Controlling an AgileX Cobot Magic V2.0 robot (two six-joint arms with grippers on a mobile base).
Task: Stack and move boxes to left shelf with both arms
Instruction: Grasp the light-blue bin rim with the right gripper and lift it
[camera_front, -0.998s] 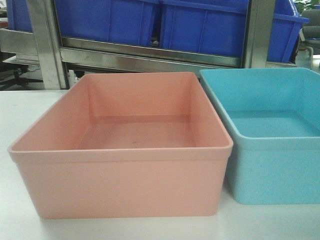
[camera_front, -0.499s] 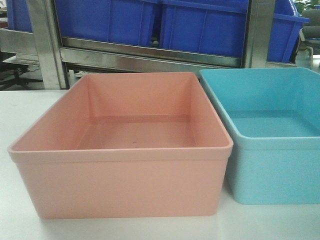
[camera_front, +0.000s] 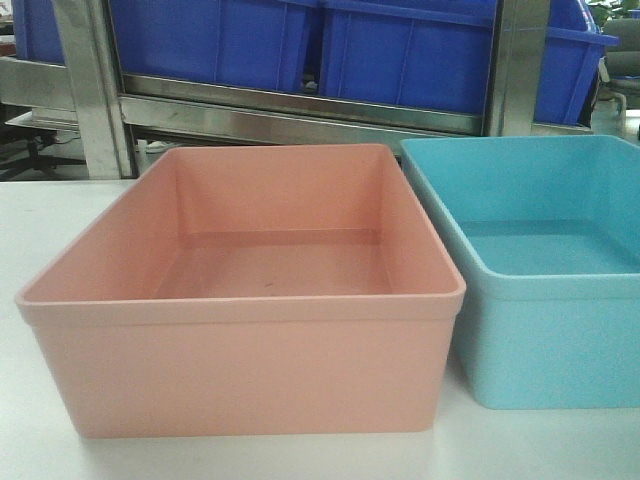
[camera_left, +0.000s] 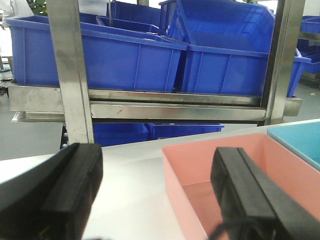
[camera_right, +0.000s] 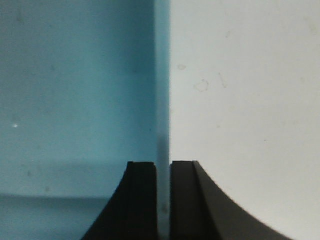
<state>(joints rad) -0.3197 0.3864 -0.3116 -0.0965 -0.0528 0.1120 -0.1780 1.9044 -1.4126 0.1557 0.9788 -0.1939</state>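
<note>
Two open-top boxes stand side by side on the white table: a salmon pink box (camera_front: 250, 330) in the middle and a light blue box (camera_front: 545, 330) close on its right. My left gripper (camera_left: 157, 195) is open, its jaws empty and level, held back from the pink box (camera_left: 190, 200). My right gripper (camera_right: 163, 170) is shut on the thin right wall of the light blue box (camera_right: 75, 90). Neither gripper shows in the front view. The left shelf is out of view.
Behind the table (camera_front: 40, 215) stands a steel rack (camera_front: 300, 115) with upright posts (camera_front: 90, 90) and dark blue storage bins (camera_front: 400, 50) on it. More blue bins (camera_left: 150, 131) sit on a lower level.
</note>
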